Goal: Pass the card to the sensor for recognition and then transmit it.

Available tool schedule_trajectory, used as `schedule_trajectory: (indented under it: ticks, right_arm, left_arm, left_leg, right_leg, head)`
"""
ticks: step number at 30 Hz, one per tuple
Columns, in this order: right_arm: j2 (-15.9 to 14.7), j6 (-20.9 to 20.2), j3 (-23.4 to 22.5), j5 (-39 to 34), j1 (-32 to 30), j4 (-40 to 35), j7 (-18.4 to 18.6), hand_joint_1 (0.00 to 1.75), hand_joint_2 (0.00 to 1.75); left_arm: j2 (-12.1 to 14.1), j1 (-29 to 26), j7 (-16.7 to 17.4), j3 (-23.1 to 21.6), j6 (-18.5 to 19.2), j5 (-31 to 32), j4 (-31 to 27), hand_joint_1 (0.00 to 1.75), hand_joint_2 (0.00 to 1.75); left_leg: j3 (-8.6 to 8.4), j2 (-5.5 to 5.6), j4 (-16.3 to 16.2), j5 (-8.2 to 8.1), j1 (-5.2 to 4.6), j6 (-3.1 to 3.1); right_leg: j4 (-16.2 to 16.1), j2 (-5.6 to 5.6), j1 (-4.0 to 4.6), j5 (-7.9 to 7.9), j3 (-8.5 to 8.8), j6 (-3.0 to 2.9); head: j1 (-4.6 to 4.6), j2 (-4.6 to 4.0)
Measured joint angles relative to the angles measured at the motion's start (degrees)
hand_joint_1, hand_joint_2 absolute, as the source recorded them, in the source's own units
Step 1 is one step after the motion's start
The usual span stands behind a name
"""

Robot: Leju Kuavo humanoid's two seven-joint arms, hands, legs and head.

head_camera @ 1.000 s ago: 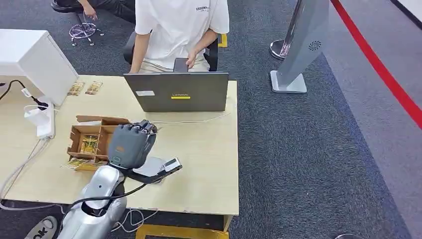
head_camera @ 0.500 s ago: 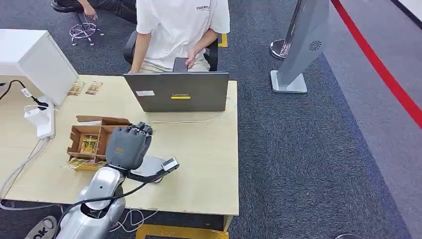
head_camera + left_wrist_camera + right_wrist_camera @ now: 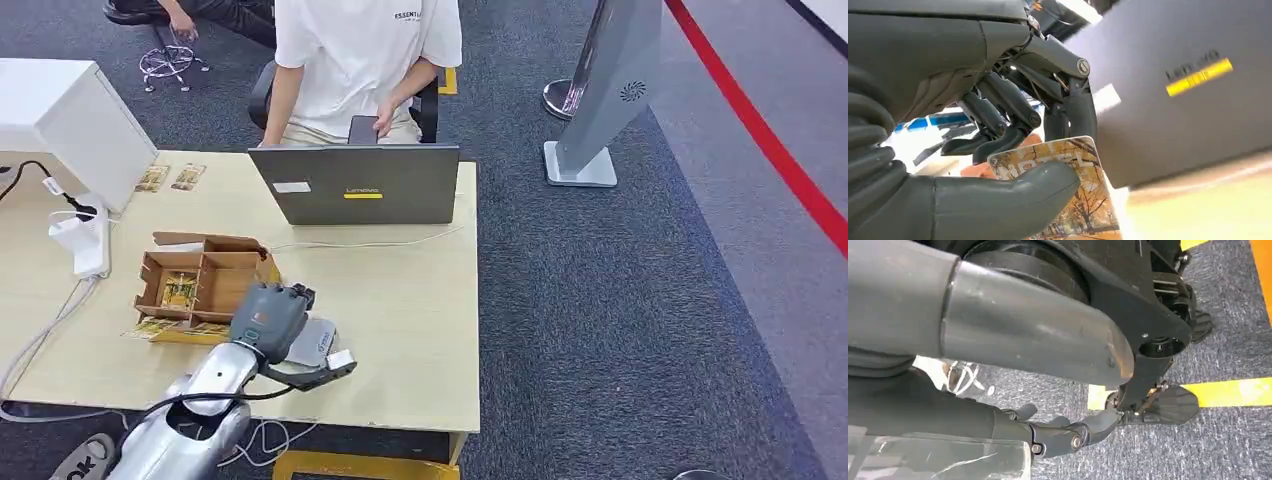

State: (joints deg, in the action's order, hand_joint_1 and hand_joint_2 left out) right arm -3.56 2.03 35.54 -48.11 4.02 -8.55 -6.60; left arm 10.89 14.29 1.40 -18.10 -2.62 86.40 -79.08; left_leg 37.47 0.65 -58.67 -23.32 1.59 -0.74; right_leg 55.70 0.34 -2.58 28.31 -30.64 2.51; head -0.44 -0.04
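Note:
My left hand (image 3: pixel 270 316) pinches a card (image 3: pixel 1087 202) printed with yellow autumn trees, the thumb (image 3: pixel 1013 192) pressed on its face and dark fingers behind it. In the head view this hand sits low over the flat grey sensor (image 3: pixel 318 340) near the table's front edge, and the card is hidden beneath it. My right hand (image 3: pixel 1063 435) hangs beside my body above the carpet, fingers loosely apart and holding nothing.
An open cardboard box (image 3: pixel 195 278) with more cards stands just left of the hand. A closed-back grey laptop (image 3: pixel 360 185) faces a seated person (image 3: pixel 360 60) across the table (image 3: pixel 420 310). A white power strip (image 3: pixel 85 235) lies at far left.
My left hand has come down and back toward the table's front edge, from above the sensor to low over it, still pinching the card.

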Motion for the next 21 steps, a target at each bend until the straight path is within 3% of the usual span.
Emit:
schedule_trajectory:
  ticks: [13,21]
  right_arm:
    - [0.0,0.02,0.0,-1.16,-0.04,0.0,0.44,0.0,0.0]
    - [0.0,0.04,0.0,-1.81,-0.05,0.0,0.35,0.0,0.0]
  left_arm:
    - [2.25,2.35,1.16,-2.25,3.82,-1.18,2.8,1.75,1.75]
    - [2.23,2.67,2.38,-3.19,0.47,-1.45,2.53,1.75,1.75]
  left_leg:
    - [-0.01,0.0,0.0,-0.01,0.0,0.0]
    - [-0.01,0.0,0.0,-0.02,0.0,0.0]
  right_leg:
    - [0.0,0.0,0.0,0.0,0.01,0.0]
    - [0.0,0.0,0.0,0.0,0.0,0.0]
  head:
    - [0.0,0.0]
    - [0.0,-0.02]
